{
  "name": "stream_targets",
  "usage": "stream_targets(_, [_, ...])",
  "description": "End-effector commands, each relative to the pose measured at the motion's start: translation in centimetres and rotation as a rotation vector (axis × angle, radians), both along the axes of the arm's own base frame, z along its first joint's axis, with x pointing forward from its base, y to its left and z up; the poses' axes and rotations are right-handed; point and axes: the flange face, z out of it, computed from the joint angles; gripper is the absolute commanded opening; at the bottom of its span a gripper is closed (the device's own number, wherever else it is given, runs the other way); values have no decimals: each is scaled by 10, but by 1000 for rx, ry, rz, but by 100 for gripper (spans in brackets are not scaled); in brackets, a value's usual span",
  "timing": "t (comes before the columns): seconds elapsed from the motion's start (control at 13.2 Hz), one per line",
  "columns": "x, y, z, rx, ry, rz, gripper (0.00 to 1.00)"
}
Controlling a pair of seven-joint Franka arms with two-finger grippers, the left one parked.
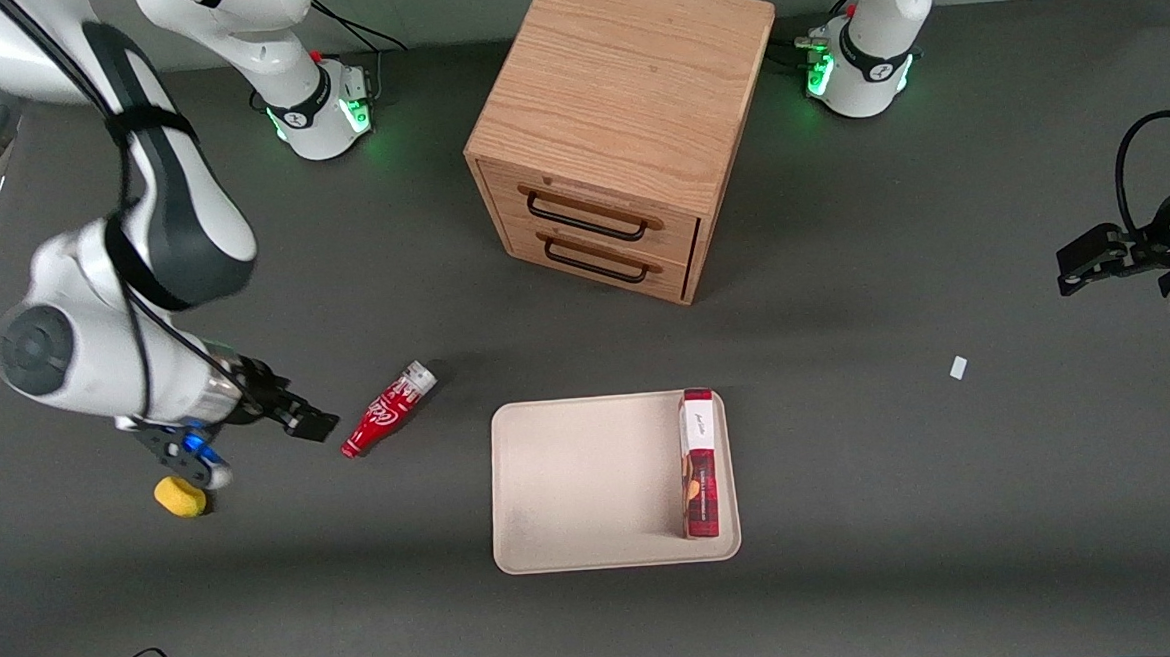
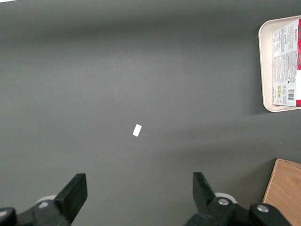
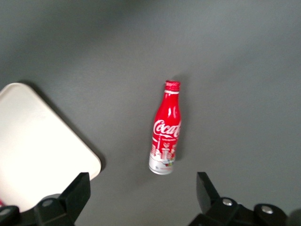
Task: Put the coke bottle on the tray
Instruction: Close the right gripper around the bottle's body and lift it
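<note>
Bottle (image 1: 388, 410) lies flat on the table (image 1: 852, 455), between the hand (image 1: 250, 436) and tray (image 1: 593, 483), neck toward the hand; hand hovers near, fingers apart, nothing held.

The table (image 1: 855, 515) is covered in a dull, smooth dark grey. The coke bottle (image 3: 166, 128) is shiny red with a silvery base, like painted metal. The tray (image 1: 573, 489) looks matt and cream, like smooth plastic. The cabinet (image 1: 623, 96) is made of pale wood with grain. The gripper (image 1: 250, 436), beside the bottle, has dull black plastic-looking fingers (image 3: 77, 190), spread apart.
</note>
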Motion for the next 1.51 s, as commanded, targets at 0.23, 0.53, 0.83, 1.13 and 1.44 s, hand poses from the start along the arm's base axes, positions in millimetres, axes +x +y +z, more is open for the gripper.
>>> stream_targets(0.23, [-14,44,-94,-168,70,-160,100])
stream_targets(0.53, [-27,40,-128,-152,36,-198,100])
stream_targets(0.83, [-44,38,-160,-151,12,-178,100])
stream_targets(1.13, [-55,29,-180,-153,-2,-174,100])
stream_targets(1.44, [-58,30,-189,-155,-21,-153,71])
